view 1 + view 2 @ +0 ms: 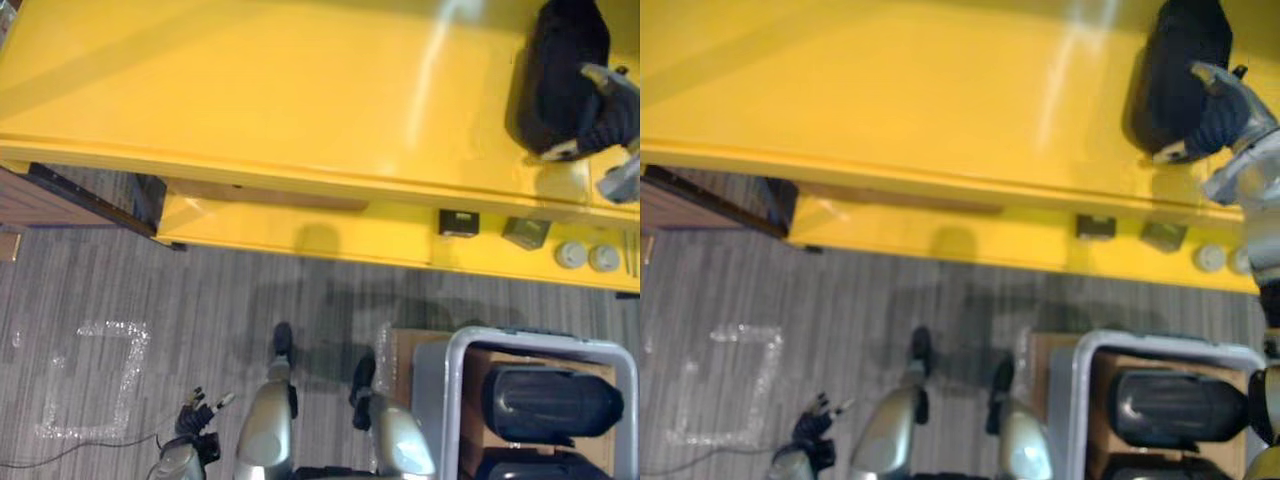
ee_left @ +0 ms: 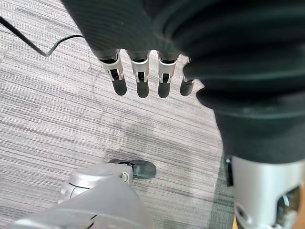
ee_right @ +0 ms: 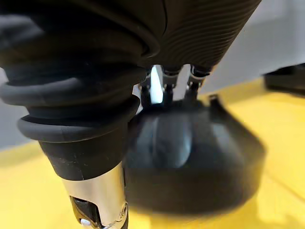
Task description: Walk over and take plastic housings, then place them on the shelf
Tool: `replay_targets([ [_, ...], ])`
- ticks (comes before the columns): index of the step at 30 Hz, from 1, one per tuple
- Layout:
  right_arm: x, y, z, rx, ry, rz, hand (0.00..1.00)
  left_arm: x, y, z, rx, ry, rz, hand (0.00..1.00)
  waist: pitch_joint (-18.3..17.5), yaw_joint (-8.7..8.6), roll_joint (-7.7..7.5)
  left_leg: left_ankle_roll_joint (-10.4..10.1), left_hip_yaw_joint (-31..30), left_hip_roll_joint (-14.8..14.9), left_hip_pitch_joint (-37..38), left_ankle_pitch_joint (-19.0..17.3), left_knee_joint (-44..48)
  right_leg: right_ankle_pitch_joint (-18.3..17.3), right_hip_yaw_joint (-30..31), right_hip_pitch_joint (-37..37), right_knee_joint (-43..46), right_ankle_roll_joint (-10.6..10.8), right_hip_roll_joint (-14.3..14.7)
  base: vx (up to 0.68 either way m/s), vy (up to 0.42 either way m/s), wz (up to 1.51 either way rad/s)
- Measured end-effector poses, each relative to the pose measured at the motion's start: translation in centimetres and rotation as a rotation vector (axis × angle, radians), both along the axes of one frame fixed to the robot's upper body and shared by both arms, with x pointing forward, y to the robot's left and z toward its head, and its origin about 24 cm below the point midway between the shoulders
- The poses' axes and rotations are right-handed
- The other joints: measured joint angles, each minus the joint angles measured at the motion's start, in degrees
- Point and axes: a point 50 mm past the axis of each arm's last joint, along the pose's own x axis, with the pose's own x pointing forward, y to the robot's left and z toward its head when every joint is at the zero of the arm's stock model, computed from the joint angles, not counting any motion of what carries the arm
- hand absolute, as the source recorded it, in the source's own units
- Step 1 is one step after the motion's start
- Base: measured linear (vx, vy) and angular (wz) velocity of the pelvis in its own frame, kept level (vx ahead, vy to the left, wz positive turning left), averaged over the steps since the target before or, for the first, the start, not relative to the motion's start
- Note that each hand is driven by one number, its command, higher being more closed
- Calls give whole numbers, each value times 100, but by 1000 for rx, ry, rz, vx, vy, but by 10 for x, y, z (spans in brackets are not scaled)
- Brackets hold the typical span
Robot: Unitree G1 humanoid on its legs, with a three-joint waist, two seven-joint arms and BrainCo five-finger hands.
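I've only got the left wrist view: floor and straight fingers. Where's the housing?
Observer: A housing sits at the right end of the yellow shelf.
Operator: Who's got it?
Observer: The right hand is on it; its fingers are still open.
Operator: Any more to fetch?
Observer: Yes, at least two housings lie in a grey crate on the floor, at the robot's right.

floor: grey striped carpet (image 1: pixel 300 290) | on it: pale square outline (image 1: pixel 95 380) | left: brown wooden panel (image 1: pixel 40 200) | shelf (image 1: pixel 250 90): glossy yellow
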Motion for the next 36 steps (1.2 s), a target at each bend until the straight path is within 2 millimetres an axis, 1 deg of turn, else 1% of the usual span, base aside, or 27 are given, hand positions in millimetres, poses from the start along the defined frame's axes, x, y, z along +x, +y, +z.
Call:
replay_targets([
  [2,-1,2,-4,-44,9,-7,0,0,0,0,0,2,1,0,0,1,0,2,0,-11,0,-1,0,-21,1,-15,36,6,-17,0,0,0],
  [4,-1,4,-2,-79,4,-18,0,0,0,0,0,3,1,0,0,-3,0,3,7,-22,-10,-1,0,-34,6,-44,69,11,-33,0,0,0],
  [8,-4,10,-5,-114,32,-10,0,-1,0,-1,0,4,1,0,0,-3,-1,6,9,-23,-10,-3,0,-34,7,-46,68,11,-34,0,0,0],
  [11,-5,9,-11,-120,79,-23,0,-1,0,0,1,3,1,0,1,-5,-2,6,15,-23,-10,-3,0,-34,11,-47,68,11,-35,0,0,0],
  [12,-5,9,-13,-119,93,-31,100,-1,0,0,0,3,1,0,1,-6,-3,6,21,-22,-10,-2,0,-34,17,-51,69,11,-34,0,0,0],
  [16,-6,8,-17,-121,128,-56,100,-1,0,-1,0,4,2,0,1,-13,-3,6,35,-17,-3,-2,0,-34,29,-52,71,11,-32,0,0,0],
  [18,-4,9,-22,-101,151,-75,100,-1,0,-1,0,5,2,0,1,-14,-3,6,42,-17,1,-3,0,-33,35,-54,73,11,-32,0,0,0],
  [21,-4,8,-20,-115,141,-94,100,-1,0,-1,1,6,1,0,1,-6,-4,6,43,-17,5,-3,0,-34,37,-54,80,11,-33,0,0,0],
  [24,-1,6,-22,-100,148,-109,100,-1,-2,-2,9,17,4,0,1,3,-4,6,40,-18,5,-2,0,-34,36,-54,87,11,-35,0,0,0],
  [25,2,5,-26,-85,159,-111,100,-2,-1,-3,10,27,7,0,1,1,-4,6,40,-18,7,-2,-1,-34,36,-55,94,11,-35,0,0,0],
  [28,4,6,-28,-87,151,-105,100,-6,-1,-7,6,61,10,0,1,0,-4,6,34,-17,8,-2,-1,-37,35,-60,113,12,-37,0,0,0],
  [31,6,4,-29,-94,138,-115,100,-5,-2,-7,6,59,8,0,-1,1,-8,-8,28,-20,7,-8,-2,-67,35,-72,141,18,-43,0,0,0],
  [36,10,-5,-30,-111,58,-149,100,-5,-2,-7,6,57,7,0,-1,0,-8,-17,-1,-22,-93,6,-3,-102,29,-189,157,10,-52,2,-5,1],
])
